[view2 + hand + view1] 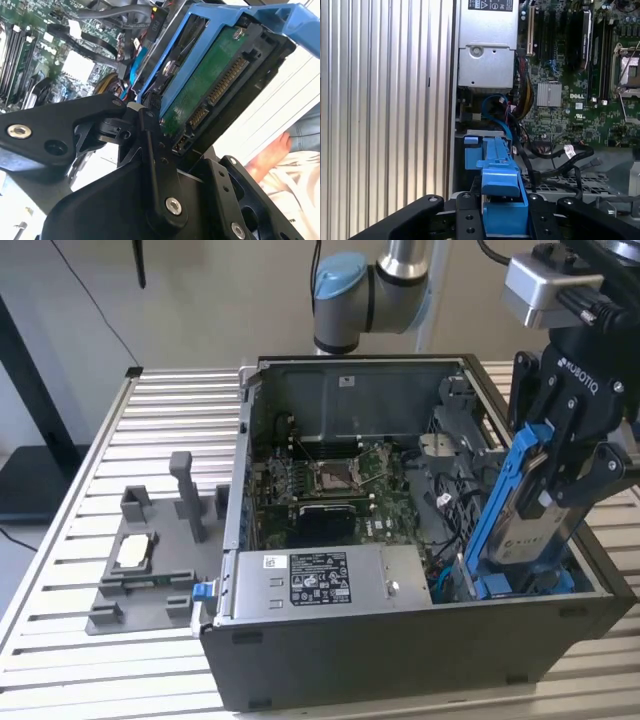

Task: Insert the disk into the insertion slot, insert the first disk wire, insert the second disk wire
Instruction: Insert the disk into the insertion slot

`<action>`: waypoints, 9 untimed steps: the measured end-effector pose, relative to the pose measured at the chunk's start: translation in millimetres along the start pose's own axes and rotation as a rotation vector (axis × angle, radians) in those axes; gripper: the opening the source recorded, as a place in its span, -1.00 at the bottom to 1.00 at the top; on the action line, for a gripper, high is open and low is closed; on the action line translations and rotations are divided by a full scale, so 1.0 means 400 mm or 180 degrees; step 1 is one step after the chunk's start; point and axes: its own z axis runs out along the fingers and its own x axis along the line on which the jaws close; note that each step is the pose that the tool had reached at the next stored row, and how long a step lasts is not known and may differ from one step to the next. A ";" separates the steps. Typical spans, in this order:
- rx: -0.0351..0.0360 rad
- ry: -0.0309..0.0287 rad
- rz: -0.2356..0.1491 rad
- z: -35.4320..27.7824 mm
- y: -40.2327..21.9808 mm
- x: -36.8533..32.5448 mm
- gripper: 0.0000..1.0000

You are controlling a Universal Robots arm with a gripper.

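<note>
My gripper (548, 495) is shut on the disk (528, 525), a silver-grey drive clipped in a bright blue carrier frame (503, 502). The disk hangs steeply tilted over the open computer case's front corner at the exterior view's right. Its lower end is down among the blue tabs of the insertion slot (522, 586). In the second wrist view the disk's green circuit board and connectors (212, 82) face the camera, and a black finger (149, 131) presses on the carrier's edge. The first wrist view looks down the blue carrier (500, 175), clamped by the gripper (502, 207), toward the slot (476, 146).
Inside the case (400, 660) lie the motherboard (335, 485), a long grey box with a white sticker (320, 576) and loose black and blue cables (567, 152). A grey fixture (150, 560) stands on the slatted table. A person's hand (272, 155) is in the background of the second wrist view.
</note>
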 end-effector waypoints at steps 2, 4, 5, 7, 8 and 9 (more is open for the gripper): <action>-0.0001 -0.0001 0.0000 0.008 0.000 0.000 -0.34; -0.0001 -0.0001 0.0000 0.016 0.000 0.000 -0.34; -0.0001 -0.0001 0.0000 0.021 0.000 0.000 -0.34; -0.0001 -0.0001 0.0000 0.030 -0.001 0.000 -0.34; -0.0001 -0.0001 0.0000 0.035 -0.001 0.000 -0.34; -0.0001 -0.0001 0.0000 0.039 -0.001 0.000 -0.34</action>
